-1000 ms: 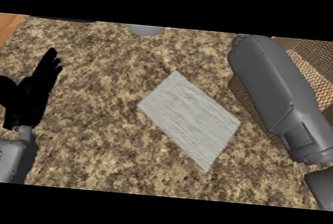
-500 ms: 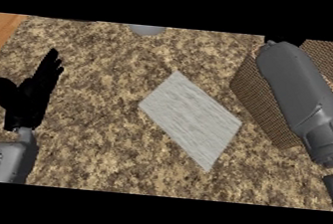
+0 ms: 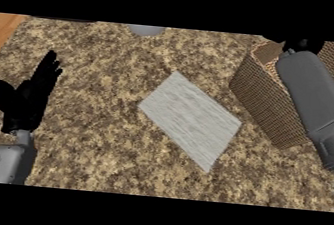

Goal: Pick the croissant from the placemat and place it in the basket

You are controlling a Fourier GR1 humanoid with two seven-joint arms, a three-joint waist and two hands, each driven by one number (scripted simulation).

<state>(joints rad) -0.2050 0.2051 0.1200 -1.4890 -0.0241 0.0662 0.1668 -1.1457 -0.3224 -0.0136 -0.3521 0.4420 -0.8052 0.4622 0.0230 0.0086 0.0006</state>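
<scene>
**Reaching over the basket, mat lies bare**

Resting near the counter's (image 3: 84, 167) left edge, the left hand (image 3: 24, 99) stands with its fingers straight and close together, pointing toward the far side. Its grey forearm comes in at the near left corner.

Past it, about mid-counter, the grey mat (image 3: 190, 117) lies flat and turned like a diamond, one corner toward the near edge. Nothing rests on it; the croissant shows nowhere in the view, so its place cannot be told.

Just right of the mat stands the woven basket (image 3: 264, 100), its brown wall facing the mat, set along the counter's right side and running to the far right corner. The right forearm (image 3: 315, 100) crosses over the basket from the near right, angled toward the far edge. Only a dark bit of the right hand (image 3: 303, 45) shows at the far end of that arm, above the basket's far part; whether its fingers are wide, narrow or holding anything cannot be told.

At the far edge, a pale grey round thing (image 3: 145, 30) peeks in, cut off.
</scene>
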